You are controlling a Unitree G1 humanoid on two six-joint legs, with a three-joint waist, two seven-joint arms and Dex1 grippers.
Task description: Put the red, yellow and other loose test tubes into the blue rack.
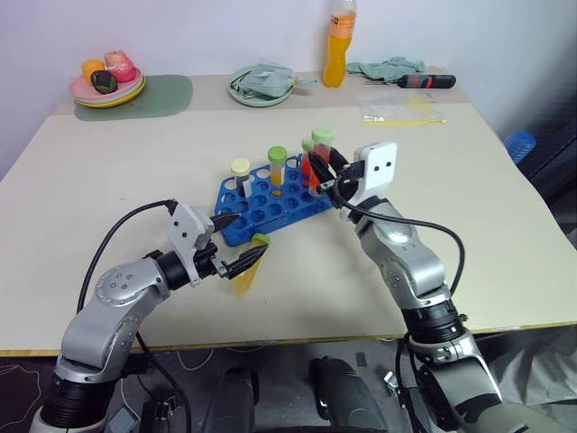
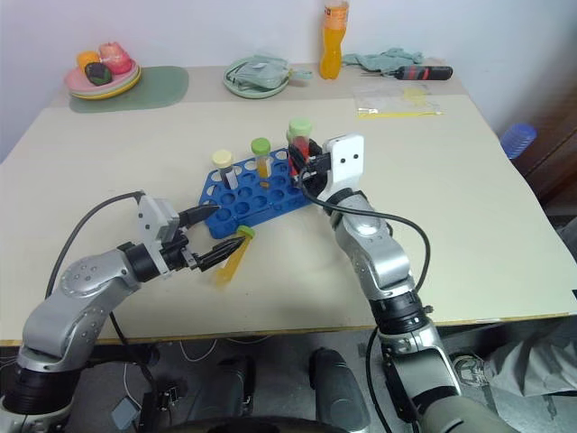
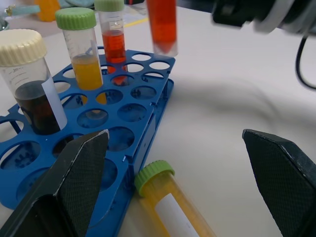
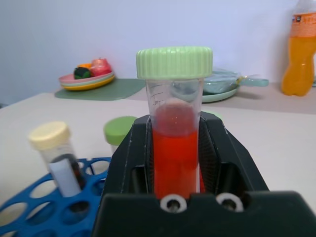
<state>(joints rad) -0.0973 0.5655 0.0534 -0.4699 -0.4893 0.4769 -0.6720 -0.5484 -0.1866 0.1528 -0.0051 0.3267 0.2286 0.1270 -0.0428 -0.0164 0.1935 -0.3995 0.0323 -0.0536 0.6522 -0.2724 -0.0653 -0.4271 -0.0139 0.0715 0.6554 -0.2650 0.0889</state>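
Note:
The blue rack [image 1: 270, 203] lies mid-table with three capped tubes standing in it: a cream-capped dark one [image 1: 240, 173], a green-capped yellow one [image 1: 277, 165] and a green-capped red one [image 3: 112, 37]. My right gripper [image 1: 332, 171] hovers over the rack's far right end. It is shut on an upright red test tube [image 4: 175, 148] with a green cap, held just above the holes. A yellow test tube [image 1: 250, 269] with a green cap lies on the table at the rack's near edge. My left gripper [image 1: 236, 242] is open just over it, its fingers [image 3: 74, 187] spread wide.
At the table's far edge are stacked plates with toy food [image 1: 108, 86], a green mat [image 1: 167, 95], a green plate holding a cloth [image 1: 261, 83], an orange drink bottle [image 1: 338, 45], a screwdriver [image 1: 424, 81] and a clear bag [image 1: 401, 106].

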